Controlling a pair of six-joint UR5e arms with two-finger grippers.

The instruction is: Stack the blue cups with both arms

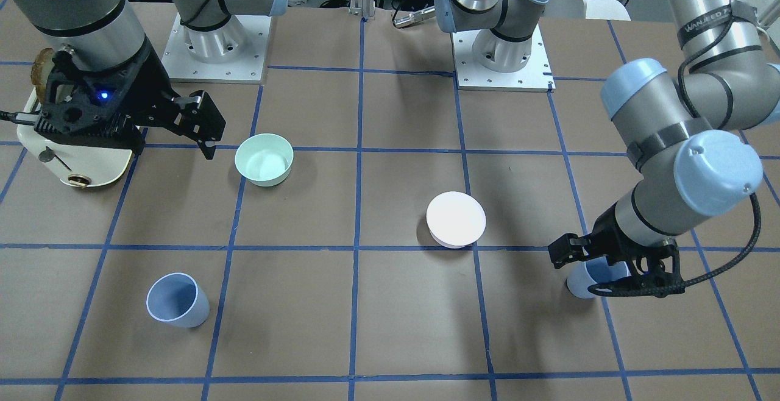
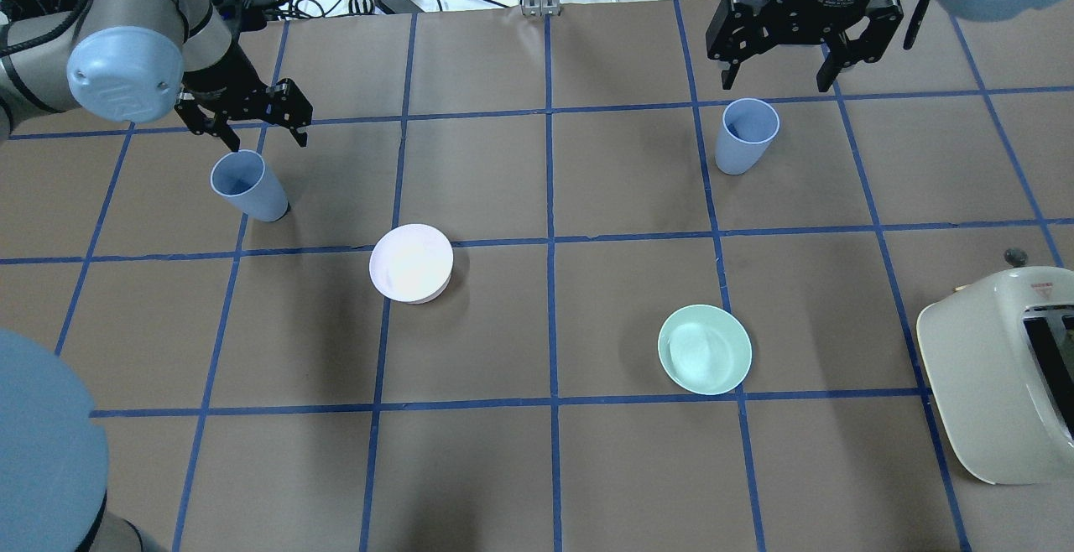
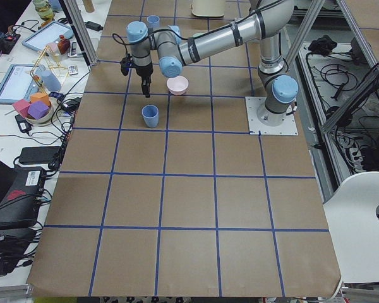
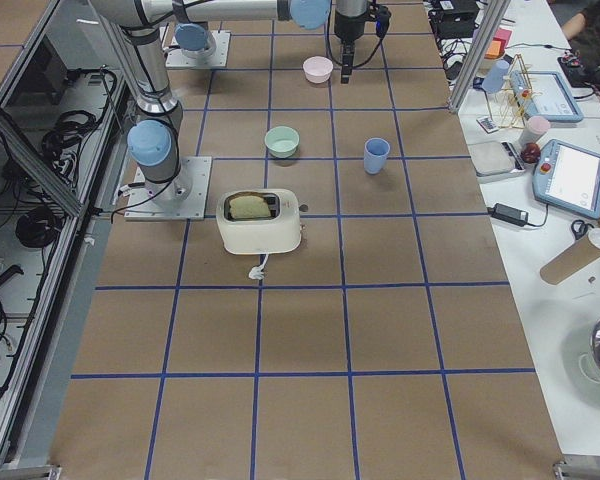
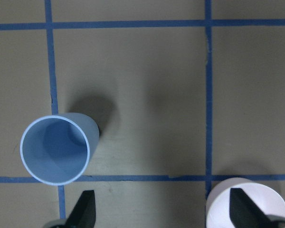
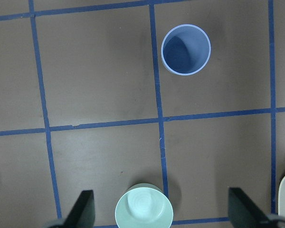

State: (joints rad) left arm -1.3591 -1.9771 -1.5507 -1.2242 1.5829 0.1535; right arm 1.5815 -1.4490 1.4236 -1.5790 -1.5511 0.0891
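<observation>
Two pale blue cups stand upright on the brown table. One blue cup (image 2: 247, 185) is at the left, just under and beside my left gripper (image 2: 262, 134), which is open and empty above it. In the left wrist view this cup (image 5: 55, 148) sits by the left fingertip (image 5: 85, 209), not between the fingers. The other blue cup (image 2: 747, 134) stands in front of my right gripper (image 2: 776, 82), which is open, empty and held high. It shows far ahead in the right wrist view (image 6: 185, 50).
A pale pink bowl (image 2: 411, 262) stands mid-left and a mint-green bowl (image 2: 705, 349) mid-right. A cream toaster (image 2: 998, 367) with a slice of bread sits at the right edge. Blue tape lines grid the table.
</observation>
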